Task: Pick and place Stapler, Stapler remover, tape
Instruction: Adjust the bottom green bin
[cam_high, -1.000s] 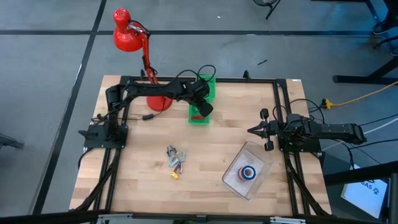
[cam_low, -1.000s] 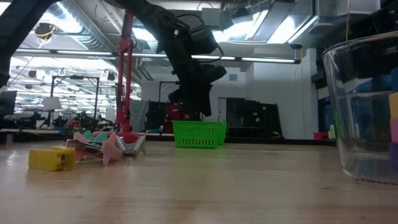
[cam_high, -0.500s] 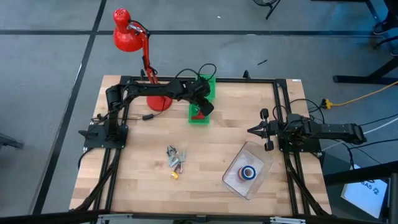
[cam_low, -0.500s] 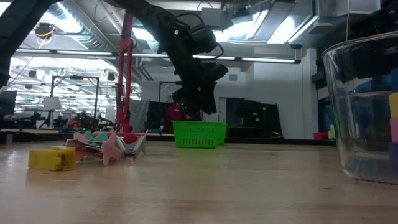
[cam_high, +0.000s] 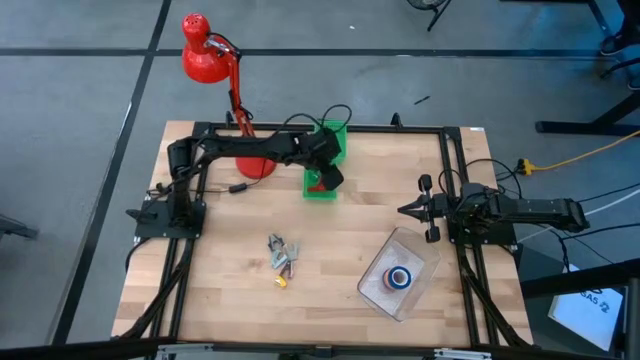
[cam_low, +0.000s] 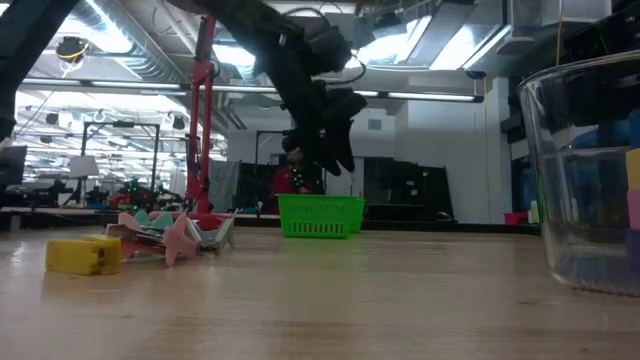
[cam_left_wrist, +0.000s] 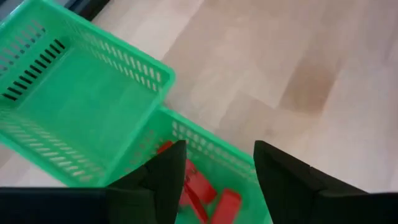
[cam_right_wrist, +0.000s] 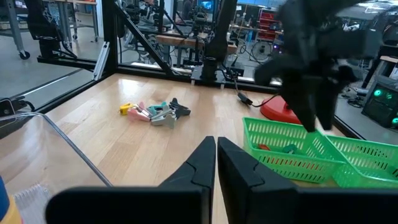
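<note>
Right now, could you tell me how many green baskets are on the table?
2: the nearer green basket holds red pieces and sits under the left tool; the farther, empty-looking green basket adjoins it toward the table's back edge.

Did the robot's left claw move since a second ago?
Yes. In the low view the left gripper has lifted higher above the green basket, and its fingers have opened; red pieces lie in the basket.
</note>
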